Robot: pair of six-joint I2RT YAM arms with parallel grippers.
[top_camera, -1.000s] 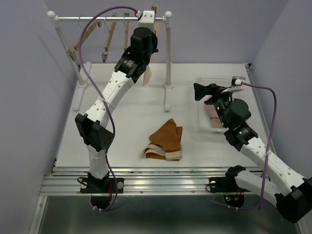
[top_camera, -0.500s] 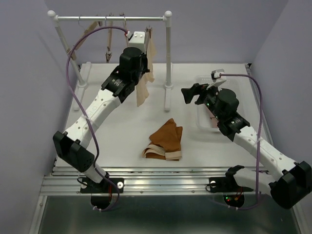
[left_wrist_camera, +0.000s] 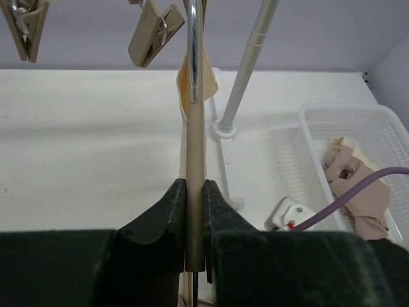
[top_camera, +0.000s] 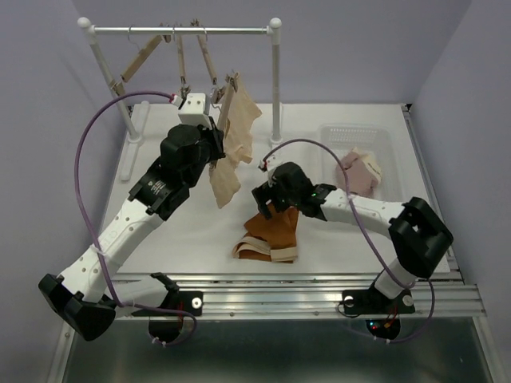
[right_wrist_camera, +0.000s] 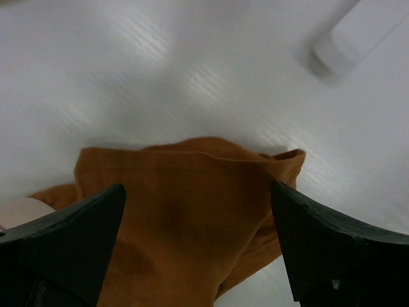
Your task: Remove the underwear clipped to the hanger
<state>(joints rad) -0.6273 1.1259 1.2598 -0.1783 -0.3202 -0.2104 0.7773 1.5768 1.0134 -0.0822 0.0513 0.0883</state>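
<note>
Left arm is reaching long from the near-left corner toward the far edge, forearm rising, wrist tipped forward under the rail (top_camera: 184, 30). Left gripper (top_camera: 217, 152) is pinching onto the cream underwear's wooden hanger, jaws narrowed onto its thin, edge-on arm in the wrist view. The garment is hanging slack, its upper corner up at that wooden clip hanger (top_camera: 210, 64); cannot tell whether the clip is biting it. Right arm is folding in tight, elbow out toward the near-right corner, forearm lying low across the tabletop (top_camera: 200, 239) toward its centre. Right gripper (top_camera: 263, 199) is hovering just above the rust-brown underwear (top_camera: 271, 231), its fingers (right_wrist_camera: 70, 236) spreading wide either side of the cloth and not touching it. Against half a second back, the left gripper is sitting lower and nearer, off the rail, with the cream cloth drawn out toward the near edge; the right gripper is no longer beside the basket (top_camera: 351, 132) but over the table's middle. The rust-brown piece is lying crumpled, matte and creased, pale waistband showing at its near side. The pinkish-beige underwear (top_camera: 355, 171) is bunching inside the white mesh basket by the right edge.
</note>
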